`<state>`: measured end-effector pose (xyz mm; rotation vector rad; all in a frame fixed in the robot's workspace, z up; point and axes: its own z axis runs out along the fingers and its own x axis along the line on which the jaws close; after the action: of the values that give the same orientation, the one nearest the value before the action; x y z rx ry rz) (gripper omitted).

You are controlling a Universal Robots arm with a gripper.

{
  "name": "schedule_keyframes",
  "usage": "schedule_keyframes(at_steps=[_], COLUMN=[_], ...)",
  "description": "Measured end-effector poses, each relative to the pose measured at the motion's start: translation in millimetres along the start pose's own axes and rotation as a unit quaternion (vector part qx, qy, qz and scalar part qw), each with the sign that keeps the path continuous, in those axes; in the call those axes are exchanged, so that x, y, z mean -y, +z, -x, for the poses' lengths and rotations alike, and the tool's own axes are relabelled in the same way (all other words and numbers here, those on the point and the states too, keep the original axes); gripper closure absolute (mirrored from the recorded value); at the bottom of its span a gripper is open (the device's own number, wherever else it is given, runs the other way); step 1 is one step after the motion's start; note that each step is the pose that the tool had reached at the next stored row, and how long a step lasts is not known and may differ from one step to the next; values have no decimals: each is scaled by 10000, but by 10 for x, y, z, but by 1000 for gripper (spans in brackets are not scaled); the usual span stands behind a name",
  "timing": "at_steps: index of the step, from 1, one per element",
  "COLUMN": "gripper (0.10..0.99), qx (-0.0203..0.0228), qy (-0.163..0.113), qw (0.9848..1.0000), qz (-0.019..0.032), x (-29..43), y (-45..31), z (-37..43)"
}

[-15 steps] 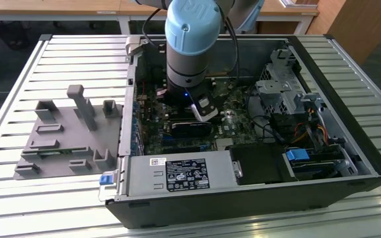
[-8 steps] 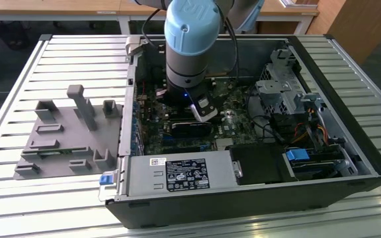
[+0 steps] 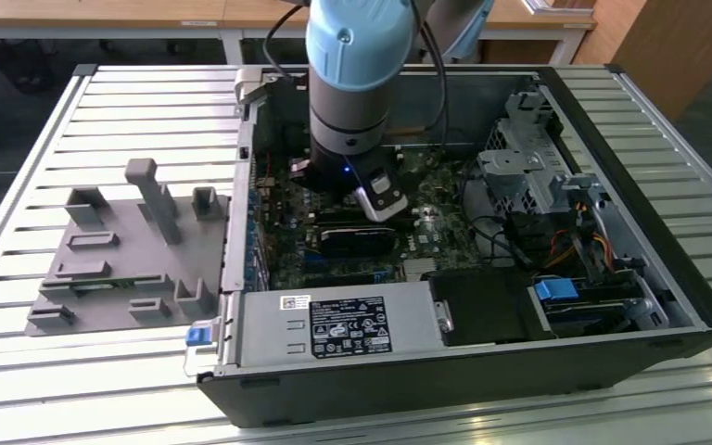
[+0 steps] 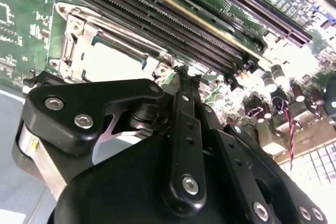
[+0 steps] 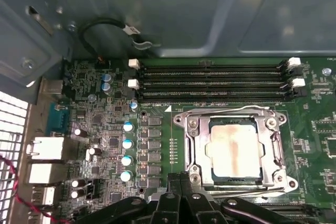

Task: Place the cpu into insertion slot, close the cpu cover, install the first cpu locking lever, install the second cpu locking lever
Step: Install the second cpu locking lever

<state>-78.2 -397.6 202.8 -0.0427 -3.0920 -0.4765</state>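
gripper (image 5: 181, 182): fingers (image 4: 184, 129) pressing together, grasping nothing, hovering at socket edge | cpu (image 5: 234, 152): sitting in slot (image 5: 234, 182) | cover (image 5: 191, 142): lying closed over cpu | levers: appearing latched, uncertain | memory slots (image 5: 210, 80): lying beyond

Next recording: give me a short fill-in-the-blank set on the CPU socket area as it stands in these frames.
1. The cpu lies inside the insertion slot, framed by the ____ cpu cover.
2. In the first wrist view, the long black memory slots number ____.
3. The circuit board around the socket is ____ in colour.
4. In the exterior view, the arm reaches down into an open computer ____.

Missing words: metal; four; green; case
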Motion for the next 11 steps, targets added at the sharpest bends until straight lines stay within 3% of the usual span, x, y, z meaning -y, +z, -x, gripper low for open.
schedule_keyframes(at_steps=[11], gripper=[969], qx=[0], qy=[0], qw=[10000], qz=[0], x=[-28], y=[-90], z=[-1])
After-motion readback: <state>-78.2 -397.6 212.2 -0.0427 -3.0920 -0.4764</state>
